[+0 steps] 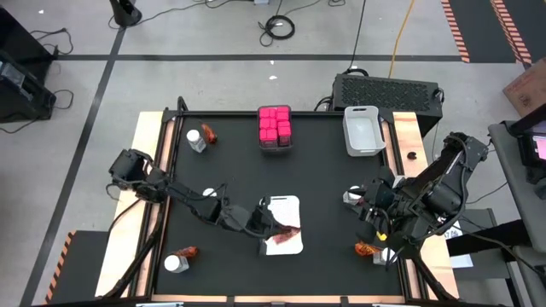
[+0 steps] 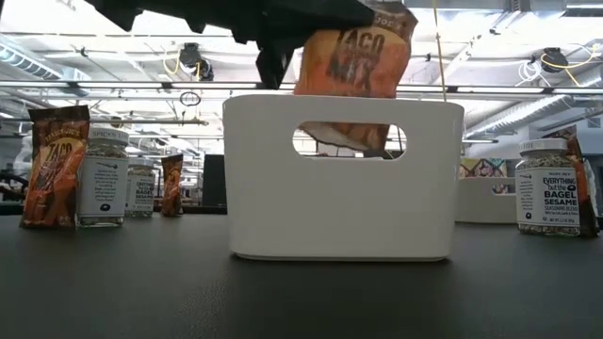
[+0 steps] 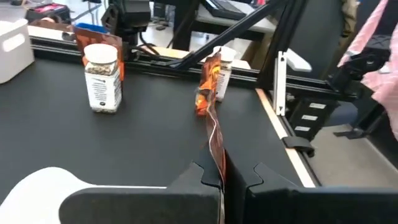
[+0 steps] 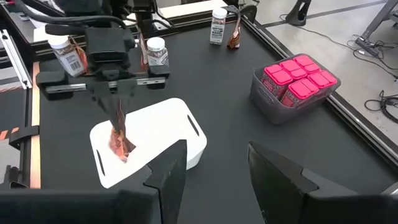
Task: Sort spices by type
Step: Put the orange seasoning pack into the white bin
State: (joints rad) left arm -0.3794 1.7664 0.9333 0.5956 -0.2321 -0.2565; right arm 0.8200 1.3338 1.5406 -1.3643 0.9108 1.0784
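Pink boxes (image 1: pixel 275 125) sit binned. The left gripper (image 4: pixel 118 102) pinches a packet (image 4: pixel 119 138) over the white bin (image 4: pixel 180 121); the right gripper (image 4: pixel 214 165) waits, fingers half-spread, empty. Jars (image 1: pixel 195 141) remain scattered.

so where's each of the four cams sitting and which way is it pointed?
High: above the table, straight down; both arms show, left gripper shut on a taco packet over the white bin.
Low: table height, level across at the white bin; the left arm enters from above.
Left wrist: looks past its own fingers pinching the packet, toward a jar.
Right wrist: looks past its empty gripper at the left gripper and pink boxes.
Shared: the held packet shows in all four.
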